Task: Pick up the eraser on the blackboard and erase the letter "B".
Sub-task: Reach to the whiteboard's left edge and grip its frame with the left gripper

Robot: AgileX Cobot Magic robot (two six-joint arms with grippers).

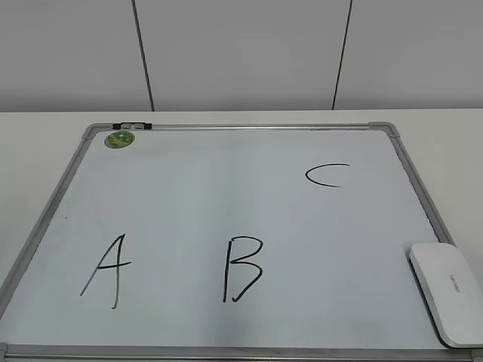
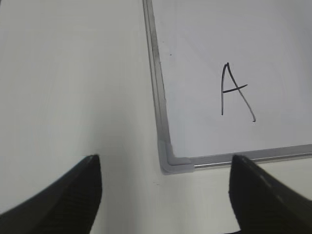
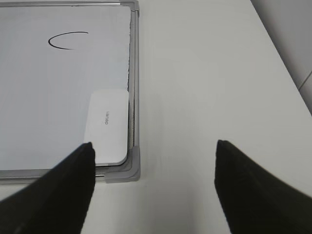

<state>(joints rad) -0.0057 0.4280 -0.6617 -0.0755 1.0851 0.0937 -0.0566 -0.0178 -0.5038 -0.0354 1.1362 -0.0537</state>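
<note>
Exterior view: eraser [image 1: 447,292] lies on blackboard [image 1: 226,204] corner; both end effectors [image 2: 163,195] [image 3: 153,183] spread wide, empty

One blackboard [image 1: 53,197]; three letters: A [image 1: 106,270], letter "B" [image 1: 242,268], C [image 1: 327,175]; one eraser [image 1: 448,292]; one green magnet [image 1: 119,139]; two grippers, left gripper [image 2: 165,192], right gripper [image 3: 153,183]

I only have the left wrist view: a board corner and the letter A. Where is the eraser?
Observer: The eraser lies at the blackboard's near right corner, against the frame.
Operator: Is the right gripper on it?
Observer: No. The right gripper is open, off the board near that corner, holding nothing.
Operator: And the B?
Observer: The letter "B" is intact, between the A and the eraser.
</note>
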